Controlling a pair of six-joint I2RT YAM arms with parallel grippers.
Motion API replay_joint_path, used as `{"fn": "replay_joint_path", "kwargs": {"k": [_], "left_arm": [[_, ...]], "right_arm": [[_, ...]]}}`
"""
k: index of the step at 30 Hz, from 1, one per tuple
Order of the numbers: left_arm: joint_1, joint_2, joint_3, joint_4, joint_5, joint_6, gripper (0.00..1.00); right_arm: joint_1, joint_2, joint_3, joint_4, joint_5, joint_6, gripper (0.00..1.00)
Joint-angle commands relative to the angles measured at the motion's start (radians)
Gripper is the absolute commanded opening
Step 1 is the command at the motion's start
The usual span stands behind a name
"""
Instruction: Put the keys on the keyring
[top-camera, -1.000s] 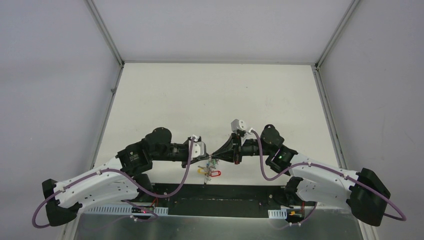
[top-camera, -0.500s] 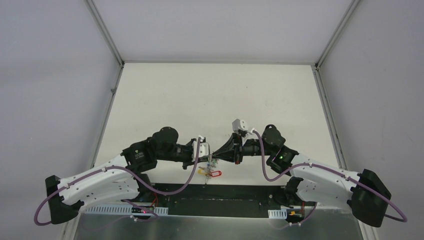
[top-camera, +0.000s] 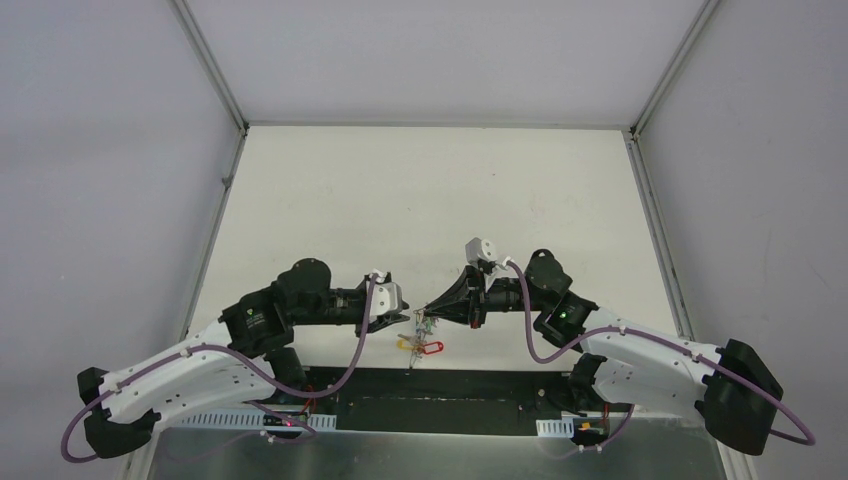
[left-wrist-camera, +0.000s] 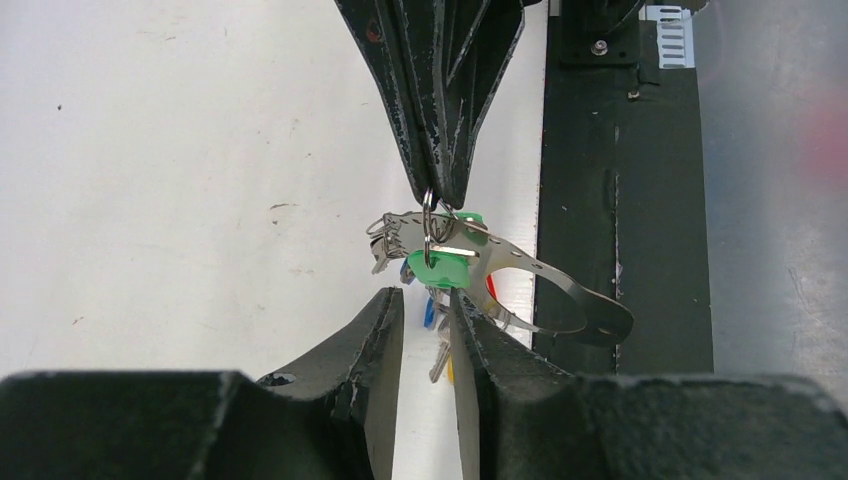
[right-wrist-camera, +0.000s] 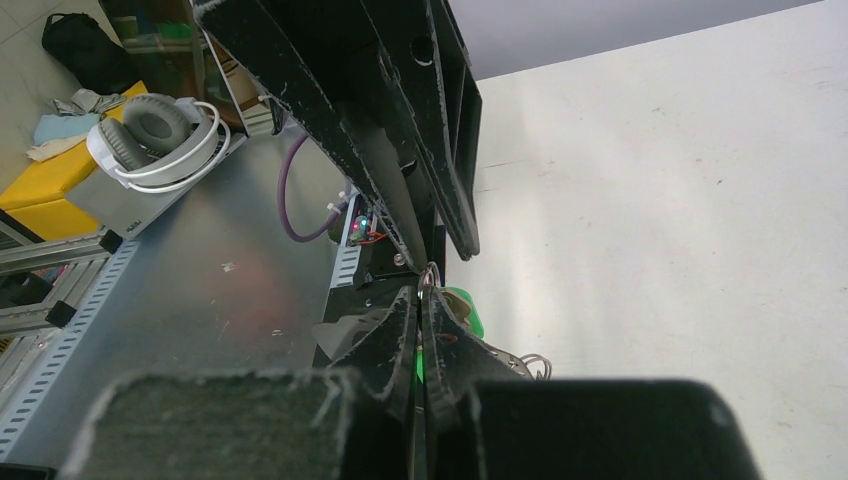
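Observation:
The keyring (left-wrist-camera: 570, 296), a grey metal loop, hangs in the air near the table's front edge with several keys on it. A key with a green tag (left-wrist-camera: 441, 268) sits at its top, and one with a blue tag (left-wrist-camera: 428, 311) dangles below. My right gripper (left-wrist-camera: 437, 196) comes in from the far side, shut on the small wire ring by the green tag (right-wrist-camera: 466, 306). My left gripper (left-wrist-camera: 427, 297) is just short of the bunch, open by a narrow gap with nothing between its fingers. In the top view the left gripper (top-camera: 401, 318) and the right gripper (top-camera: 426, 312) nearly meet above the bunch (top-camera: 420, 338).
Red-tagged (top-camera: 432, 348) and yellow-tagged (top-camera: 405, 343) keys hang in the same bunch. A black base strip (left-wrist-camera: 620, 150) and a metal shelf (right-wrist-camera: 220, 270) lie just past the table edge under the keys. White headphones (right-wrist-camera: 155, 130) lie off the table.
My left gripper has opened and drawn back to the left, away from the bunch. My right gripper has stayed put, still pinching the ring.

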Motion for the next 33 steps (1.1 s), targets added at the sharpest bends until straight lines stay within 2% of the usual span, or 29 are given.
{"fn": "replay_joint_path", "kwargs": {"k": [1, 8, 18, 24, 28, 33], "left_arm": [[-0.012, 0.005, 0.024, 0.050, 0.010, 0.008, 0.23], [-0.012, 0.051, 0.028, 0.094, 0.051, -0.010, 0.20], [-0.012, 0.035, 0.028, 0.118, 0.047, -0.016, 0.19], [-0.012, 0.038, 0.030, 0.117, 0.047, -0.023, 0.13], [-0.012, 0.043, 0.032, 0.102, 0.015, -0.024, 0.01], [-0.012, 0.070, 0.048, 0.055, 0.031, -0.011, 0.00]], "right_arm": [[0.002, -0.027, 0.006, 0.079, 0.009, -0.001, 0.00], [0.002, -0.028, 0.010, 0.076, 0.007, 0.001, 0.00], [0.002, -0.034, 0.011, 0.060, 0.008, -0.002, 0.00], [0.002, -0.019, 0.019, 0.062, 0.003, -0.005, 0.00], [0.002, -0.021, 0.019, 0.063, 0.004, -0.004, 0.00], [0.002, -0.028, 0.023, 0.067, 0.010, 0.001, 0.00]]}}
